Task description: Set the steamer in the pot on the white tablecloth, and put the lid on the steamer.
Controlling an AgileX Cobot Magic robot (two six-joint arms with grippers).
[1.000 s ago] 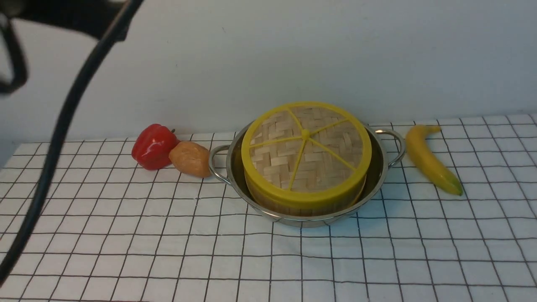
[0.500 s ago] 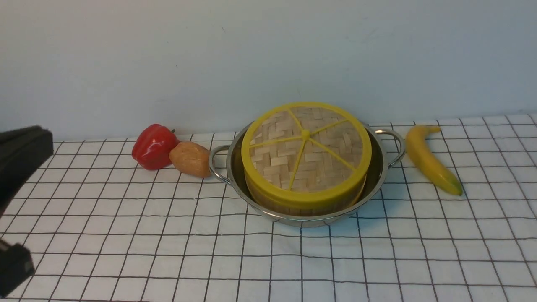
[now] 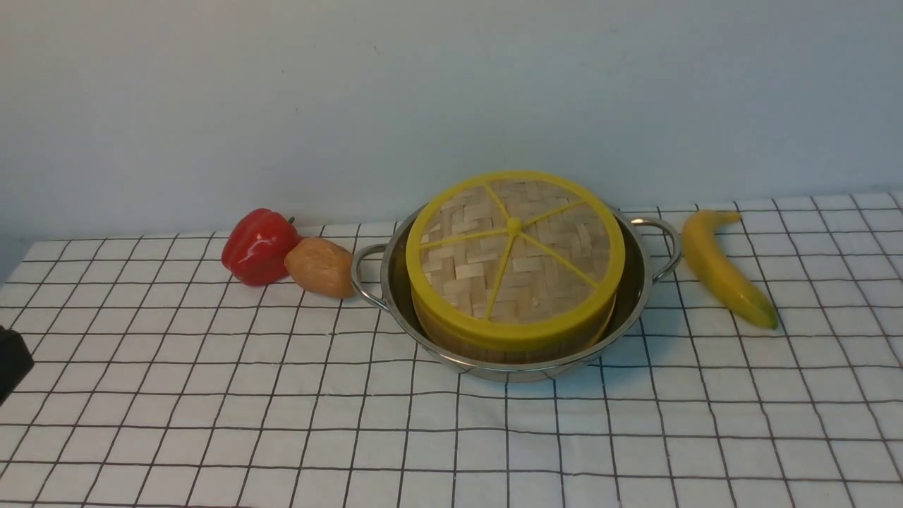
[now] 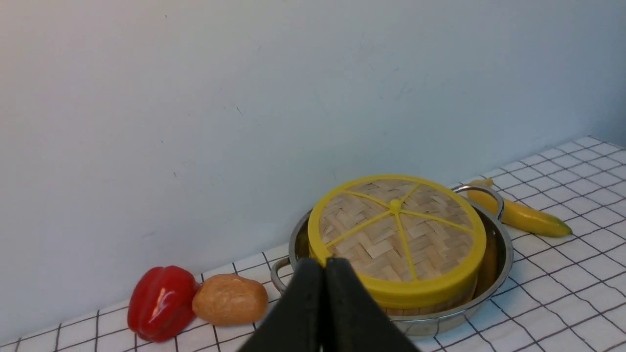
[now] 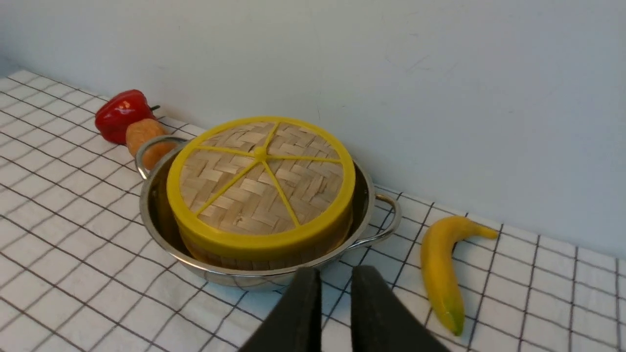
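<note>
The steel pot (image 3: 638, 279) stands on the white tablecloth (image 3: 282, 423) near the back wall. Inside it sits the steamer (image 3: 494, 347), of which only a strip of bamboo wall shows, with the woven lid (image 3: 515, 254) resting flat on top. My left gripper (image 4: 324, 268) is drawn back from the pot, its two black fingers pressed together and holding nothing. My right gripper (image 5: 336, 276) also hangs back from the pot, with a narrow gap between its fingers and nothing in it. In the front view only a black corner of my left arm (image 3: 10, 361) shows at the left edge.
A red pepper (image 3: 257, 247) and a brown potato (image 3: 321, 268) lie just left of the pot's left handle. A yellow banana (image 3: 723, 271) lies to the right of the right handle. A pale wall rises close behind the pot.
My left arm has withdrawn down and to the left, leaving only a small corner in the front view. Pot, steamer and lid have not moved.
</note>
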